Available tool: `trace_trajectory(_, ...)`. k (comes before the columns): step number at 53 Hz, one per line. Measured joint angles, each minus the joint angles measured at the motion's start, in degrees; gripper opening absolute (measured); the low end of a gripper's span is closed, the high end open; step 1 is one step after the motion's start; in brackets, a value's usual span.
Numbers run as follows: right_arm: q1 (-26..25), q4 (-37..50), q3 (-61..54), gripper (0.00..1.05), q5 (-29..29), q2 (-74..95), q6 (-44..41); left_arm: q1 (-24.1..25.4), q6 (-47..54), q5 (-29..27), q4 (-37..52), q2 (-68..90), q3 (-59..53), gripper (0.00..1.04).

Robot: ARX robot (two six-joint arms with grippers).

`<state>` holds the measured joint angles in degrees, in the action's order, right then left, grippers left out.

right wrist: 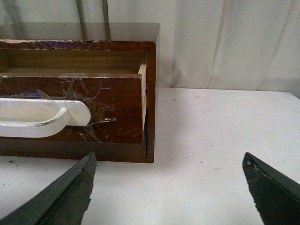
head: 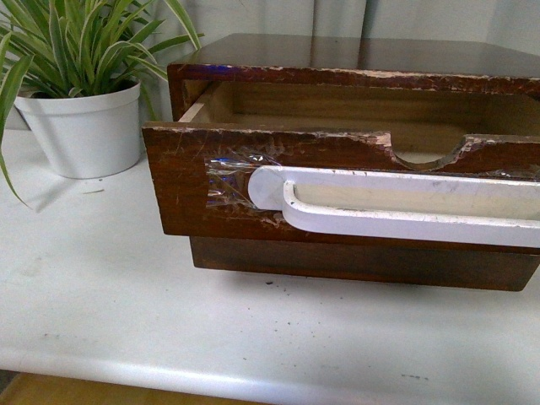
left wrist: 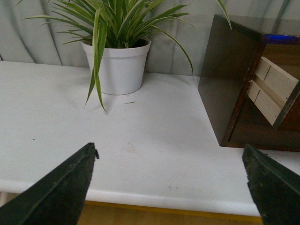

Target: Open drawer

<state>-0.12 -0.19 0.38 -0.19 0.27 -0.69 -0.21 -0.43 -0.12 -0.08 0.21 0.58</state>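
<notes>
Front view close and slightly above the drawer (head: 337, 181), left wrist low toward the plant pot (left wrist: 121, 68), right wrist low, facing drawer's right end, shared with front.

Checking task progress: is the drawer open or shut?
Open: the drawer front stands forward of the cabinet, exposing its interior behind the white handle.

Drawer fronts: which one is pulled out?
The upper drawer, with the white handle and half-round notch; the plain front beneath sits further back.

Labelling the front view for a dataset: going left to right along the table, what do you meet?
Striped plant in its white pot → drawer, pulled out → taped end of the white handle.
</notes>
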Motion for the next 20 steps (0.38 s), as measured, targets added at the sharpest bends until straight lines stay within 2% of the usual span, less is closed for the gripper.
trace_trajectory(3,0.0,0.0,0.0,0.97,0.0,0.0,0.1,0.0,0.1,0.0,0.0,0.0,0.0,1.0)
trace_trajectory(6,0.0,0.0,0.0,0.95,0.0,0.0,0.1,0.0,0.1,0.0,0.0,0.0,0.0,0.98)
trace_trajectory(20,0.0,0.0,0.0,0.96,0.0,0.0,0.1,0.0,0.1,0.0,0.0,0.0,0.0,0.98)
